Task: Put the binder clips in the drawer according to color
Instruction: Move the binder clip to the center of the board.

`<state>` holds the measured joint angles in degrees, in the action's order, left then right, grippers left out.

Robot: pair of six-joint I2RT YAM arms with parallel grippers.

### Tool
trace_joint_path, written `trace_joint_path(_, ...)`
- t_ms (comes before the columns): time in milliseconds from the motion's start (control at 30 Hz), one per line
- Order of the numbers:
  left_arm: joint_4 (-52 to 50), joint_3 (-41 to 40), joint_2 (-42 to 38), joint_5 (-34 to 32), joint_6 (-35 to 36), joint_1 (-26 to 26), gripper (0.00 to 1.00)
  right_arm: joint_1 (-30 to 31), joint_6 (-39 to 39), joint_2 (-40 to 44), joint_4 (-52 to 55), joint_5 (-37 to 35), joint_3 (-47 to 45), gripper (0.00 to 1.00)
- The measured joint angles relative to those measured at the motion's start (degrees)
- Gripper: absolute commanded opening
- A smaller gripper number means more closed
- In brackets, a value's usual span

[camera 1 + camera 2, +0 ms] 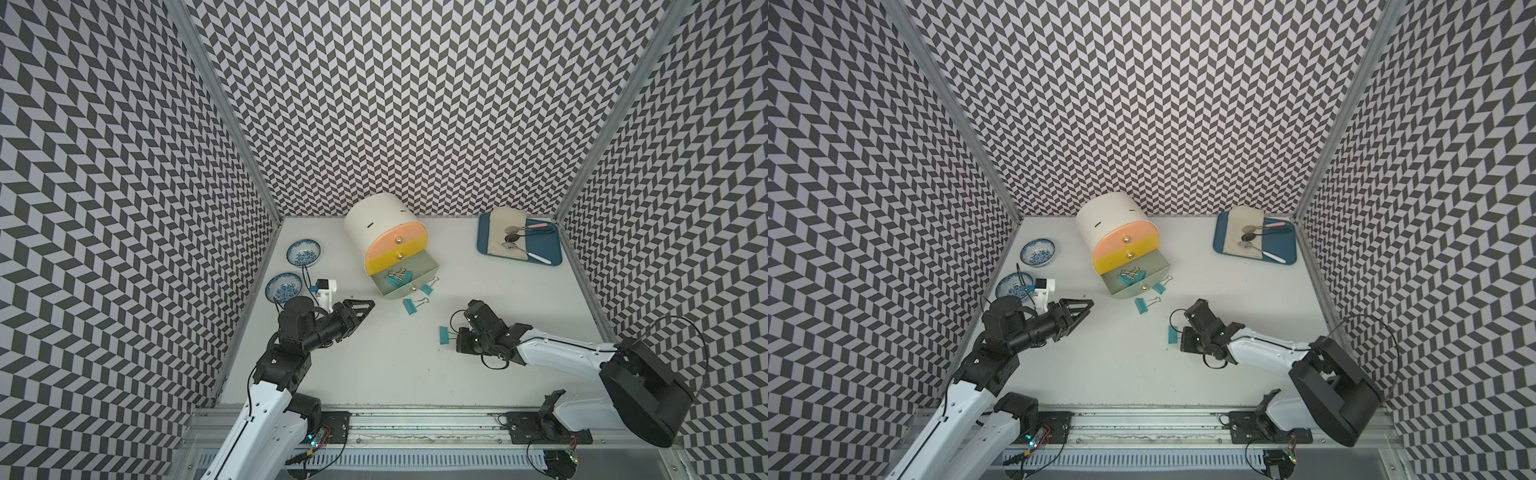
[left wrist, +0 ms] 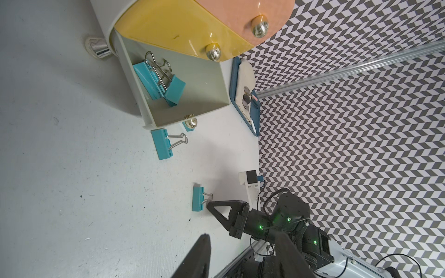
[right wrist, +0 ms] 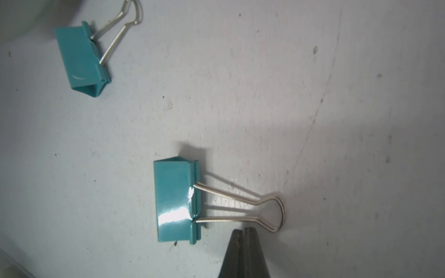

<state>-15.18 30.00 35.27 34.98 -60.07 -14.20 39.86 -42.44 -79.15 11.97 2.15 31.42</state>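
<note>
Teal clip (image 3: 177, 201) lies by my right claw (image 3: 243, 231), shut and holding nothing. I should open it and pinch the wire loop (image 3: 226, 218).

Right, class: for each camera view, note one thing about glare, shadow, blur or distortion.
In both top views, the black-and-white chevron walls splay outward, wide-angle style; in the left wrist view, the round metal knob on the salmon drawer front carries bright reflections; in the right wrist view, white glare streaks the glossy teal binder clip, and a soft shadow darkens the white table.
</note>
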Motion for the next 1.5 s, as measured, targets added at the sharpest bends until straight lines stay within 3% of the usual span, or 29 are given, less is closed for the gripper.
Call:
trace_joint_path(267, 0.04, -0.22, 1.25, -0.02, 0.00, 0.00, 0.47, -3.61, 2.34, -6.27, -0.13, -1.31, 5.68, 0.01)
trace_joint_path(667, 0.17, -0.26, 3.69, -0.02, 0.20, 0.00, 0.47, -4.15, 6.71, -16.41, -0.46, 0.55, 16.11, 0.01)
trace_joint_path(1100, 0.44, -0.26, 3.74, 0.33, 0.66, 0.74, 0.47, -4.15, 10.14, -18.21, -1.07, 6.88, 17.90, 0.08)
trace_joint_path(1300, 0.33, -0.24, 3.72, 0.87, 1.33, 0.87, 0.47, -4.09, 11.23, -14.16, 0.66, 6.56, 17.42, 0.27)
trace_joint_path(1500, -0.46, -0.17, 3.04, 1.36, 2.14, 1.11, 0.47, -2.36, 12.37, -9.11, 3.91, 4.57, 18.80, 0.59)
